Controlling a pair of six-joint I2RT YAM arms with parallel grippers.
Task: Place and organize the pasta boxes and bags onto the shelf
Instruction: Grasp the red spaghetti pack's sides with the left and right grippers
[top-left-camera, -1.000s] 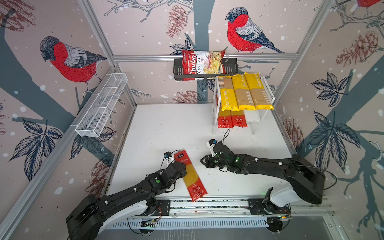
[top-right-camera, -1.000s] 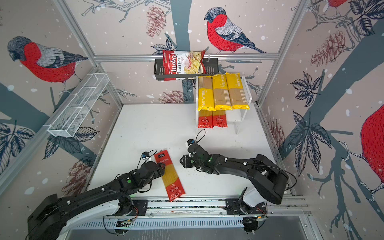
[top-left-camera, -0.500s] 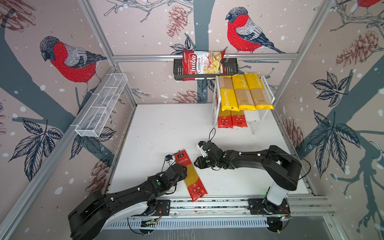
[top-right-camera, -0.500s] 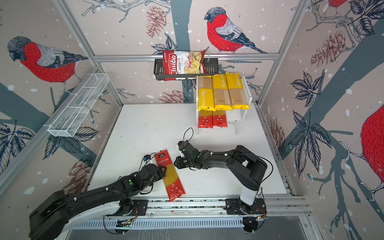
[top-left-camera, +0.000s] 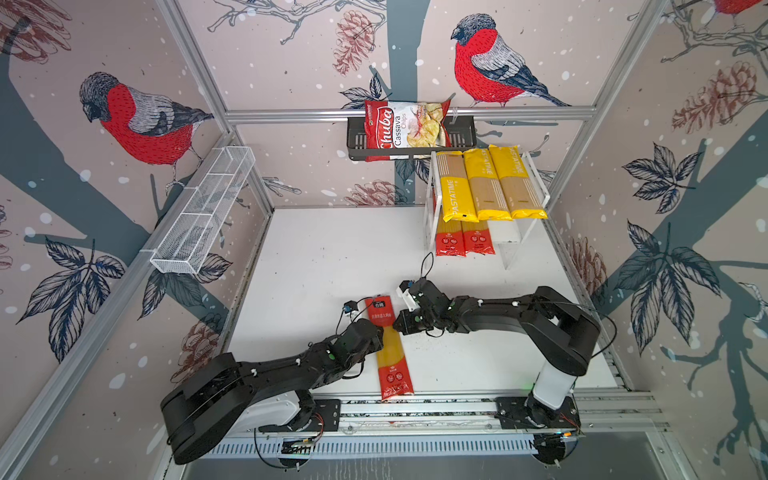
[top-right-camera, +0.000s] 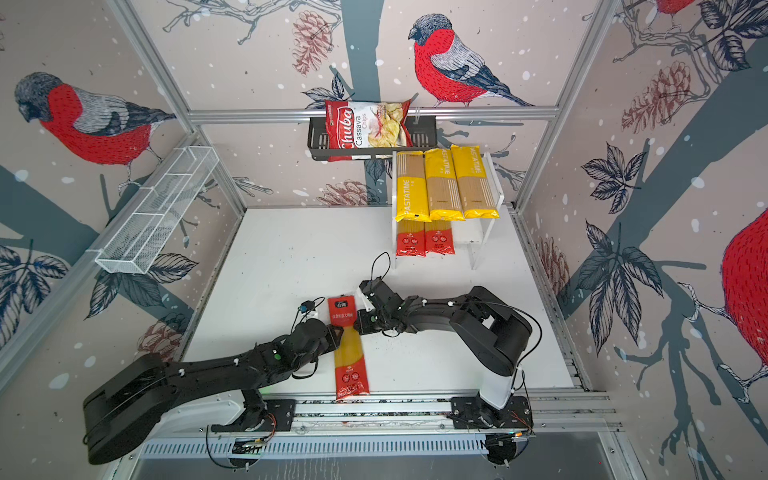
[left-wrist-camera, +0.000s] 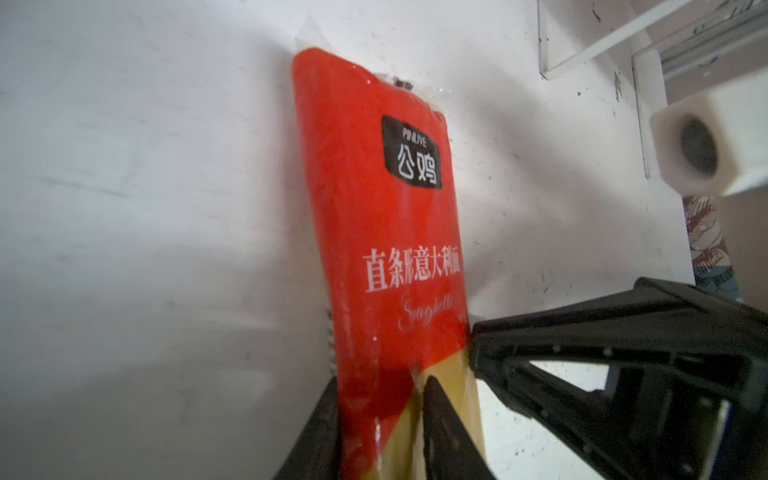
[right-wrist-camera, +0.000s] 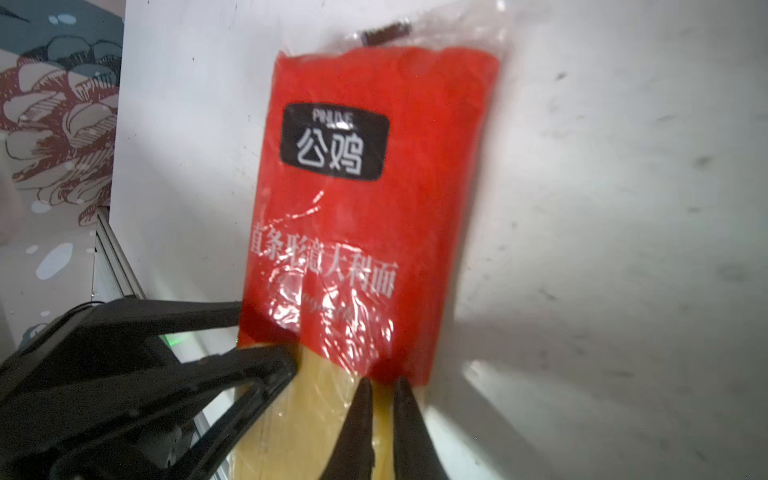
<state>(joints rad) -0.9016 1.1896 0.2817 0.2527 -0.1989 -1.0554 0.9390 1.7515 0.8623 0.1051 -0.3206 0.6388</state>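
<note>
Currently | left gripper (top-left-camera: 380, 332): jaws partly open around one long edge of red spaghetti pack (top-left-camera: 390, 357) | right gripper (top-left-camera: 396, 326): almost fully closed, pinching opposite edge | pack on table (top-left-camera: 324, 257)

Both arms are matte black, built of rounded tubular links with bulky drum-shaped joints. The left arm (top-left-camera: 270, 374) and the right arm (top-left-camera: 498, 316) each stand on a white base column (top-left-camera: 550, 386) bolted to a black plate (top-left-camera: 536, 413). Thin black cables (top-left-camera: 424, 266) loop above the wrists. The right wrist carries a white camera block (left-wrist-camera: 706, 141). The left hand (left-wrist-camera: 380, 386) and right hand (right-wrist-camera: 383, 384) have slim black wedge fingers with triangular cut-outs.
</note>
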